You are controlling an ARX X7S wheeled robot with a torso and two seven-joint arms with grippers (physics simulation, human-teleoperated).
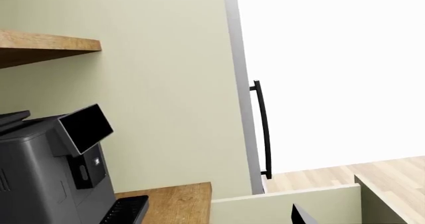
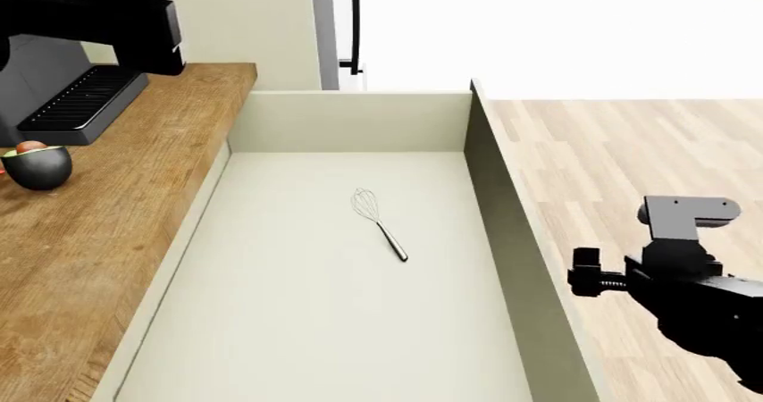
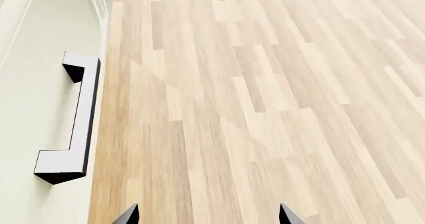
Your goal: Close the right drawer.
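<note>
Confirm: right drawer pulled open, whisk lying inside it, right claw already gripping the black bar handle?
Not quite. The right drawer is open with the whisk lying inside, but the right claw isn't on the black bar handle. The right wrist view shows its tips spread over bare floor, beside the handle, nothing between them.

Kitchen: wooden countertop (image 2: 107, 214), coffee machine (image 1: 47, 169), whisk (image 2: 378, 221) in a drawer (image 2: 357, 121), probably fruit in bowl (image 2: 36, 165)

A wooden countertop (image 2: 131, 214) is carrying a dark coffee machine (image 2: 84, 54) and a round grey bowl (image 2: 38, 167), both lying well apart from the right gripper's fingertips (image 3: 129, 215).
</note>
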